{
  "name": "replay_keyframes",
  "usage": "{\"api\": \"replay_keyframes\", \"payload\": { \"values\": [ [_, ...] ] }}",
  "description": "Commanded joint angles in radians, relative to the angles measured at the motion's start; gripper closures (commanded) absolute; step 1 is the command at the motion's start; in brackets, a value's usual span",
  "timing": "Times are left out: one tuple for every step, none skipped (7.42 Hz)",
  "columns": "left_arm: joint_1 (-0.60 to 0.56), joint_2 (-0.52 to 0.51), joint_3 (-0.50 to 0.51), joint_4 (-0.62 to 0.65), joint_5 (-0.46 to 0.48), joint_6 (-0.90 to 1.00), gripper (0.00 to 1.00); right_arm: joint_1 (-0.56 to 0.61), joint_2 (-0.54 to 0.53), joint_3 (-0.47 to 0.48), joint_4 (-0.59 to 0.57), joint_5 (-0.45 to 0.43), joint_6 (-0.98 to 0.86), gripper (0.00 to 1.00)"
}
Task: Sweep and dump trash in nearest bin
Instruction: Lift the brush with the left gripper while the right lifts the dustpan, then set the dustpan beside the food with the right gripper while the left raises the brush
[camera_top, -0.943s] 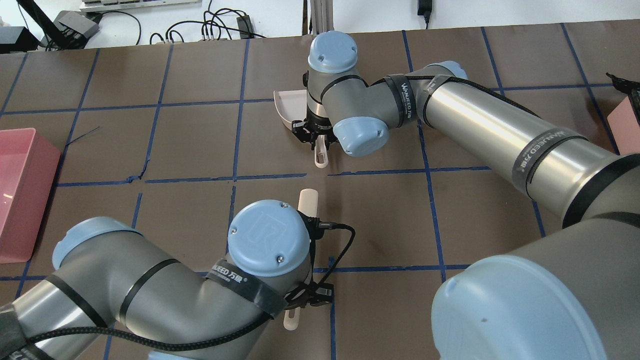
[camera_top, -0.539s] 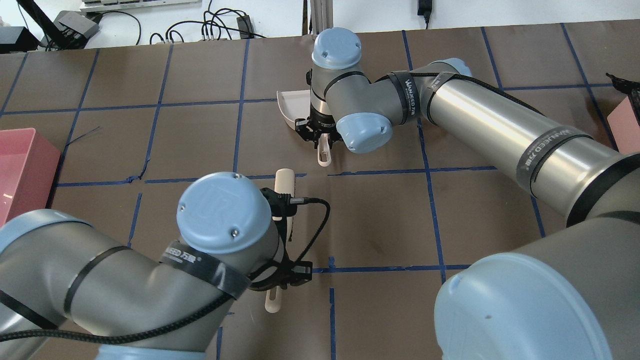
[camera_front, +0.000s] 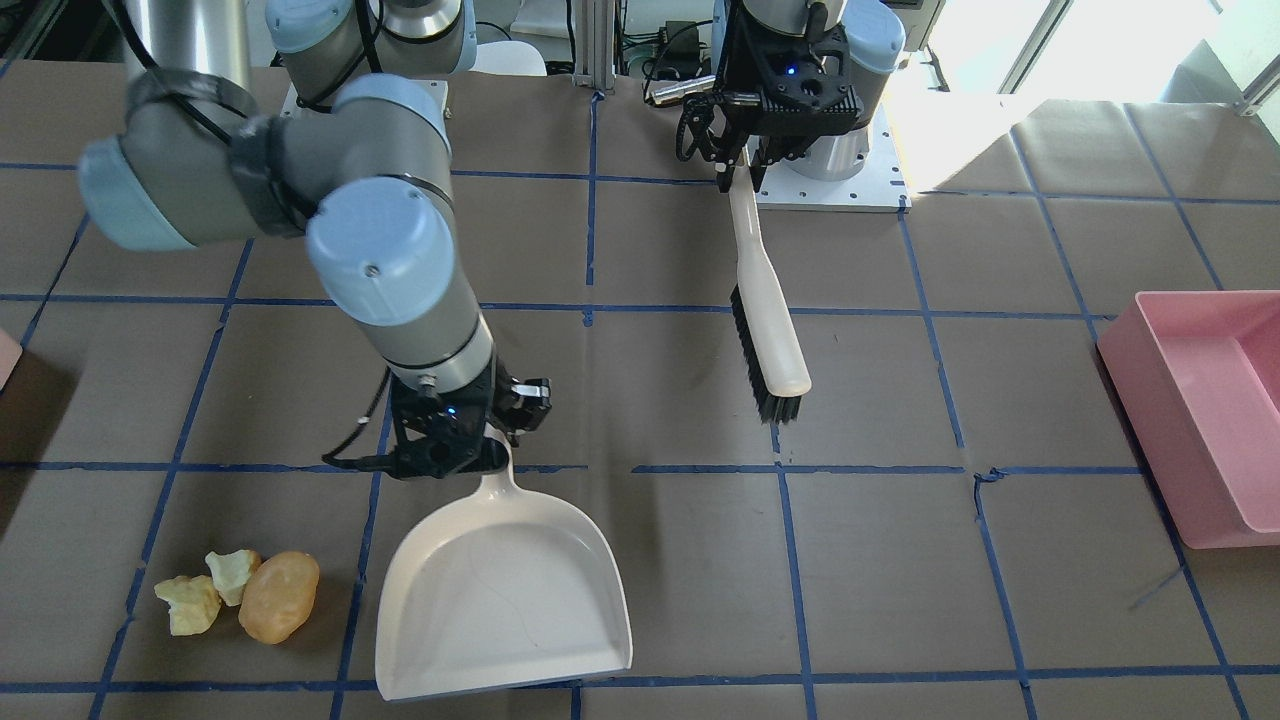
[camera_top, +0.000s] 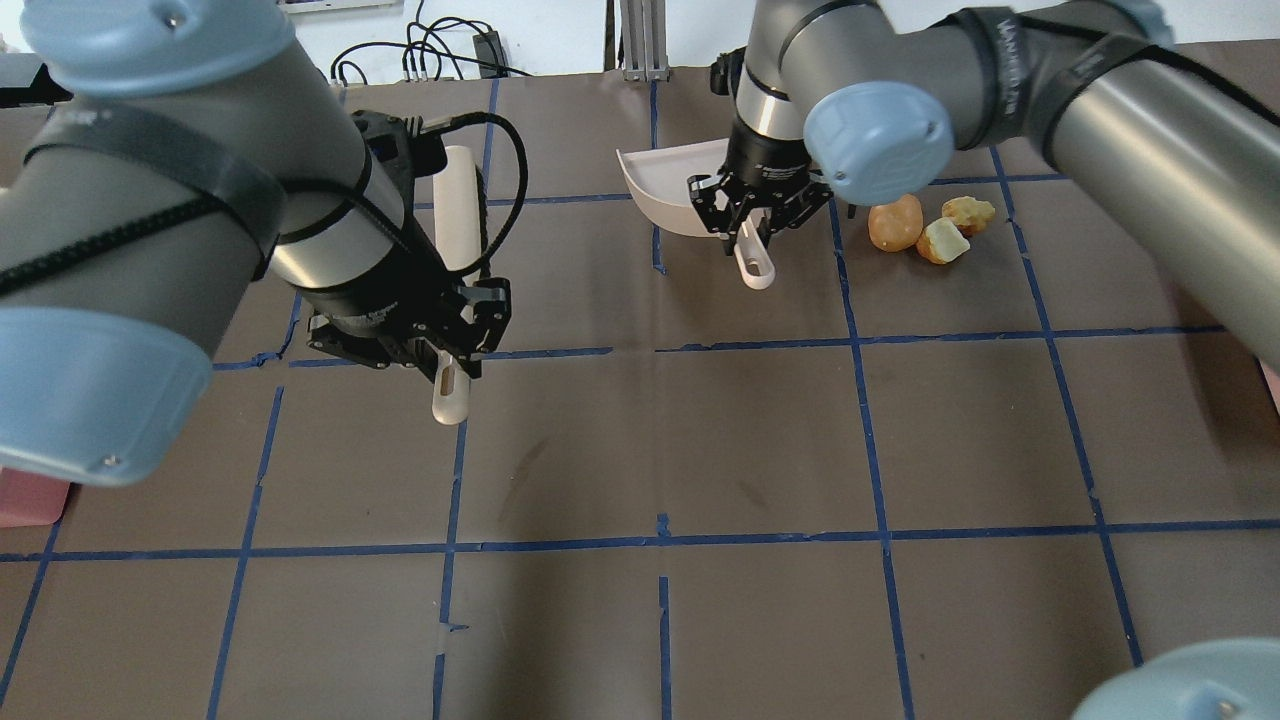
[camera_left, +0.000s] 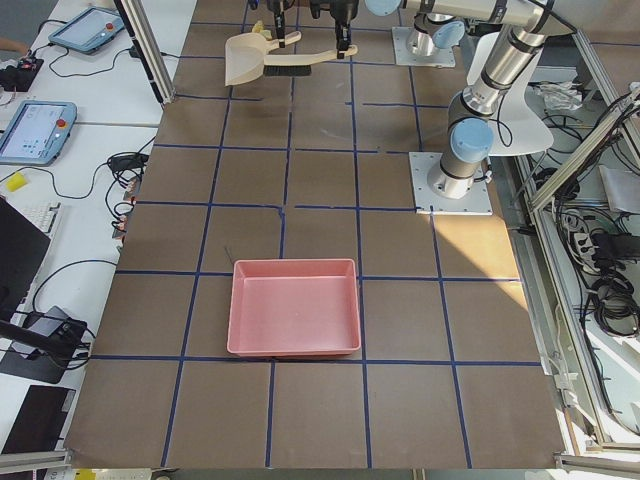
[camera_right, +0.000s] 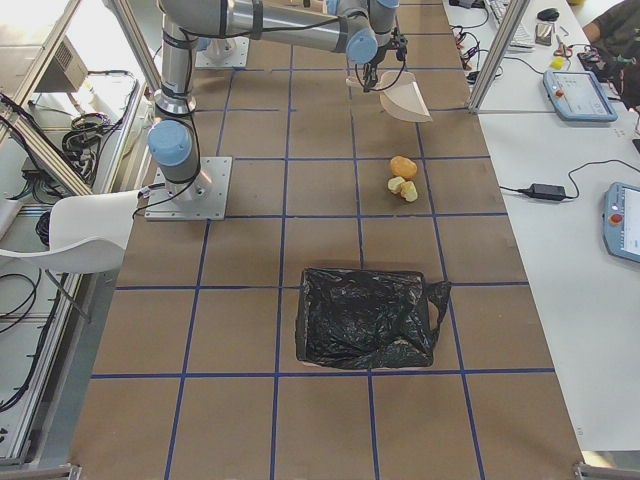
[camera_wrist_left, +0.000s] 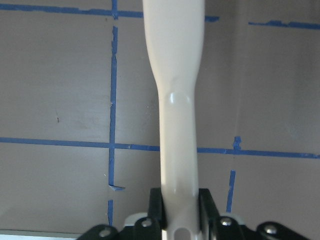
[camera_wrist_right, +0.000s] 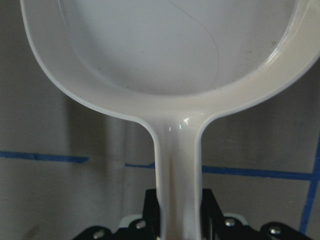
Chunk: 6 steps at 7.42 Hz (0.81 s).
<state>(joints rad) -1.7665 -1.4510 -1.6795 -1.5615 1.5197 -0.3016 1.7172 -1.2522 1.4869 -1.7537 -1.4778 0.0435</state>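
Trash (camera_front: 255, 600): 2 pale-yellow crumbly bits + orange lump, 9 o'clock of dustpan (camera_front: 505, 600). R gripper (camera_front: 482, 452) clamps dustpan handle, L gripper (camera_front: 745, 158) clamps brush (camera_front: 770, 330).

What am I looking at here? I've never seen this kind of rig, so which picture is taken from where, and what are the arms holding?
Two robot arms work at a brown table marked with blue tape. One camera faces the robot, one looks over its shoulders, two look from the table's ends, and one sits on each wrist. The left hand grips a brush by its handle; the right hand grips a white dustpan. Beside the dustpan lie three trash pieces, apart from it. A pink tub sits at one end, a bin lined with a black bag at the other.
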Motion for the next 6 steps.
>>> {"api": "replay_keyframes", "payload": {
  "values": [
    [0.002,-0.180,0.223,-0.011,-0.013,0.012,1.00,-0.163,-0.154,0.013,0.249,-0.086,-0.250,0.90],
    [-0.005,-0.259,0.327,-0.038,-0.030,0.022,1.00,-0.226,-0.215,0.033,0.320,-0.135,-0.366,0.91],
    [-0.019,-0.302,0.381,-0.060,-0.030,0.044,1.00,-0.323,-0.260,0.064,0.329,-0.156,-0.454,0.92],
    [-0.036,-0.313,0.383,-0.063,-0.032,0.048,1.00,-0.412,-0.318,0.119,0.344,-0.159,-0.544,0.92],
    [-0.047,-0.318,0.382,-0.063,-0.033,0.058,1.00,-0.495,-0.392,0.191,0.350,-0.173,-0.657,0.92],
    [-0.068,-0.319,0.383,-0.072,-0.021,0.058,1.00,-0.593,-0.433,0.258,0.335,-0.189,-0.750,0.94]
  ]
}}
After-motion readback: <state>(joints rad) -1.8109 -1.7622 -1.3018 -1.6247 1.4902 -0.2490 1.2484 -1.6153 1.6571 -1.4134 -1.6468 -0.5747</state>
